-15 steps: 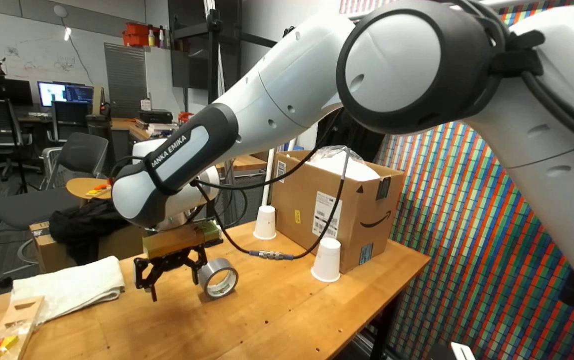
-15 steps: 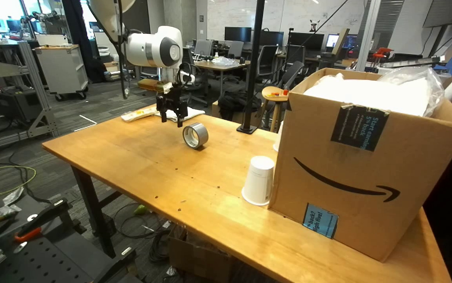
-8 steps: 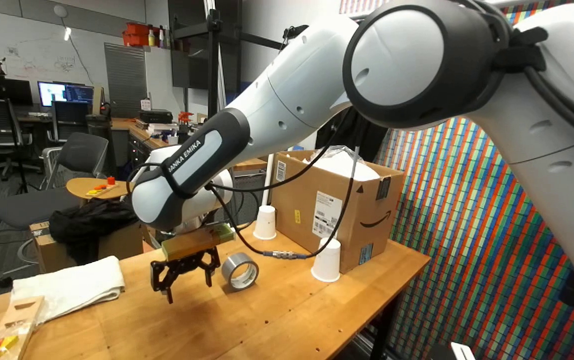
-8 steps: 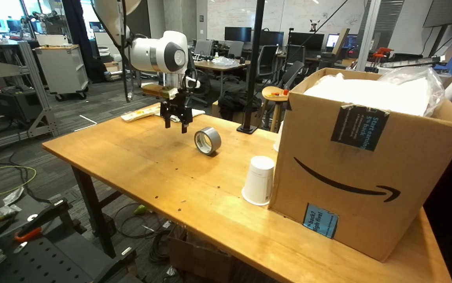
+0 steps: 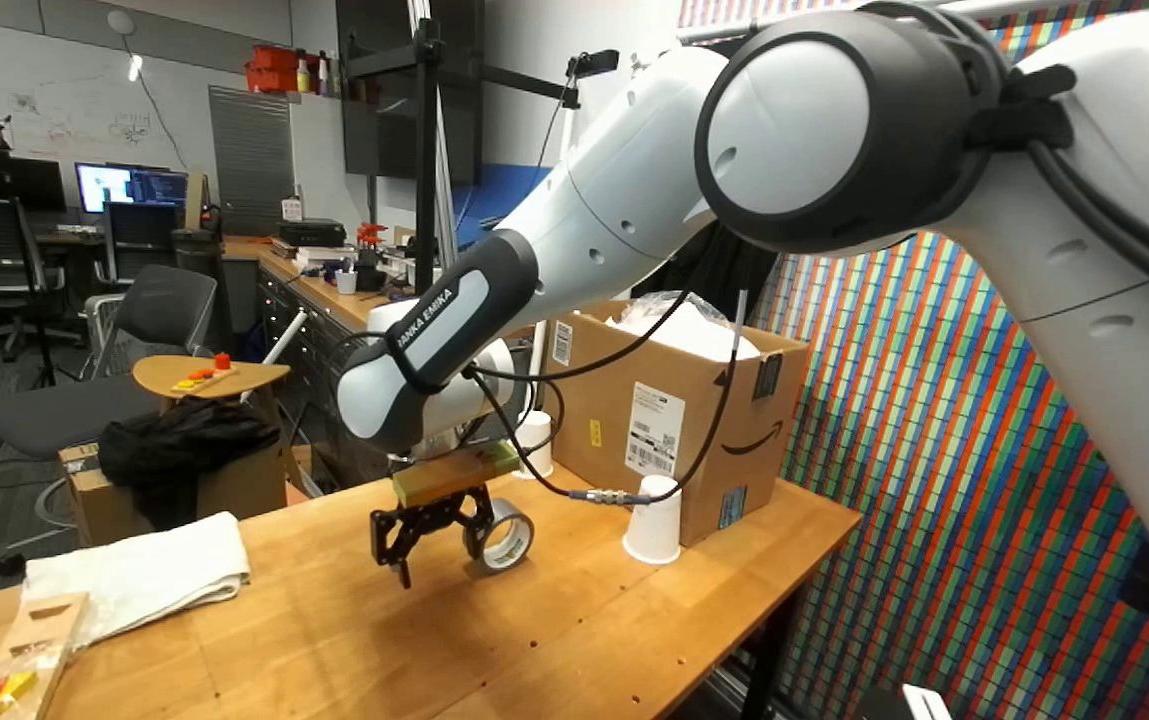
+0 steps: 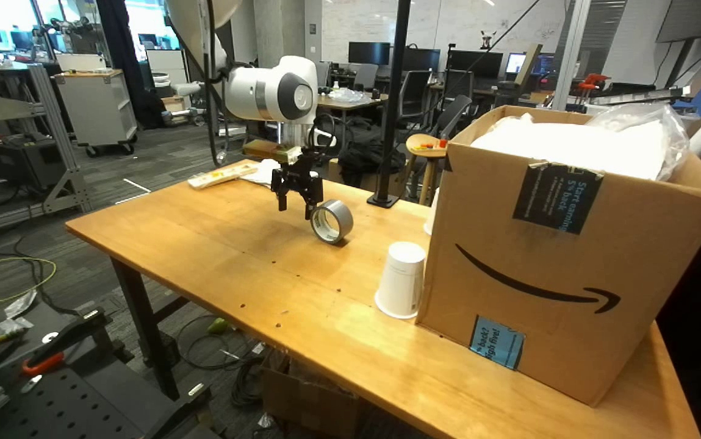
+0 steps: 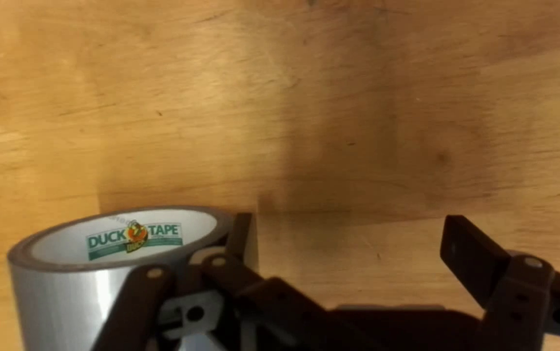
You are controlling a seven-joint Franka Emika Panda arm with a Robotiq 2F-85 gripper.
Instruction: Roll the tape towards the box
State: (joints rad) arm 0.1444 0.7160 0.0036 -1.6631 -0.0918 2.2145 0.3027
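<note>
The claw is spread wide with nothing in it, one finger touching or just beside the tape, I cannot tell which. The tape stands on edge on the tabletop, well apart from the box; likely light, stiff and slick, it should want no grip, just a push square on its outer band.

A lab with an office area is being suggested by the robot arm over the wooden tabletop; beyond its far edge, computer screens, chairs and a whiteboard are being seen, and cables are being glimpsed below the opposite edge.
</note>
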